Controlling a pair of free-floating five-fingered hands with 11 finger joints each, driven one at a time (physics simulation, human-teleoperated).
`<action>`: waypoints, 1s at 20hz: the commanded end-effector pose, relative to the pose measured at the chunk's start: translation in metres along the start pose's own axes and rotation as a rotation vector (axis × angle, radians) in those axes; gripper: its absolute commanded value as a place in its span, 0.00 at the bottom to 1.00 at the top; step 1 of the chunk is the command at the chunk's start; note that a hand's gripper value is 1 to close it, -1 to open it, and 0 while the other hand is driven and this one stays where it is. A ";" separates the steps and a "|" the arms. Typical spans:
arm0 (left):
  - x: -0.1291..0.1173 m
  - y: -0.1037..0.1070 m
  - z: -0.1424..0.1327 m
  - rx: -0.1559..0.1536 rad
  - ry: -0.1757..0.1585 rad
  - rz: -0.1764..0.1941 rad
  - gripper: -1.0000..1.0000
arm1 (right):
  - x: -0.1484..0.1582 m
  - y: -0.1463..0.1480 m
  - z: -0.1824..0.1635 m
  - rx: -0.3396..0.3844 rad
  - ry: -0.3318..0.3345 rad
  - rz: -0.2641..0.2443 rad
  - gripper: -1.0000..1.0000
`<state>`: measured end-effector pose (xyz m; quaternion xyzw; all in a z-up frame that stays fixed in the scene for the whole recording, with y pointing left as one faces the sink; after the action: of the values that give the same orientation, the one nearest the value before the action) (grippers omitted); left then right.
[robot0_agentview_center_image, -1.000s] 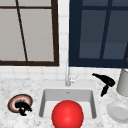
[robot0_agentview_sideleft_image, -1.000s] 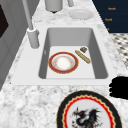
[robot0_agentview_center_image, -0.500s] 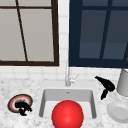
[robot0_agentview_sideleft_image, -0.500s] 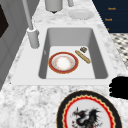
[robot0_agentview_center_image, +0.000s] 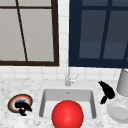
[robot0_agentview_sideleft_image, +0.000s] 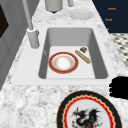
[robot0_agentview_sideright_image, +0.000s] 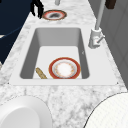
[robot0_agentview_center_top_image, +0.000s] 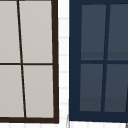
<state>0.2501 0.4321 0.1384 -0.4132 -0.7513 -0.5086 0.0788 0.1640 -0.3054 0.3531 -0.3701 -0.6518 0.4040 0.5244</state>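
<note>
Front view has the right hand (robot0_agentview_center_image: 107, 91) hovering with relaxed, empty fingers above the sink's (robot0_agentview_center_image: 93, 105) right rim, a white plate (robot0_agentview_center_image: 118, 111) just below-right, a grey canister (robot0_agentview_center_image: 123, 82) beyond, and the faucet (robot0_agentview_center_image: 67, 75) leftward.

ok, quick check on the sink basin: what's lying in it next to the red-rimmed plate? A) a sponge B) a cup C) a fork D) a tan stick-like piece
D: in the left side view a tan stick-like piece lies on the sink floor just right of the red-rimmed plate, with a small dark lump at its far end.
</note>
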 end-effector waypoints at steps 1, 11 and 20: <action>0.000 0.000 0.000 0.000 0.000 0.000 0.50 | -0.009 0.024 0.009 -0.044 0.110 0.052 0.00; 0.000 0.000 0.000 0.000 0.000 0.000 0.50 | -0.028 0.072 0.020 -0.047 0.339 0.086 0.00; 0.000 0.000 0.000 0.000 0.000 0.000 0.50 | -0.030 0.084 0.023 0.014 0.429 0.223 0.00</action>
<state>0.2501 0.4321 0.1384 -0.4132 -0.7513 -0.5086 0.0788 0.1516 -0.3056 0.2612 -0.4829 -0.5135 0.3452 0.6196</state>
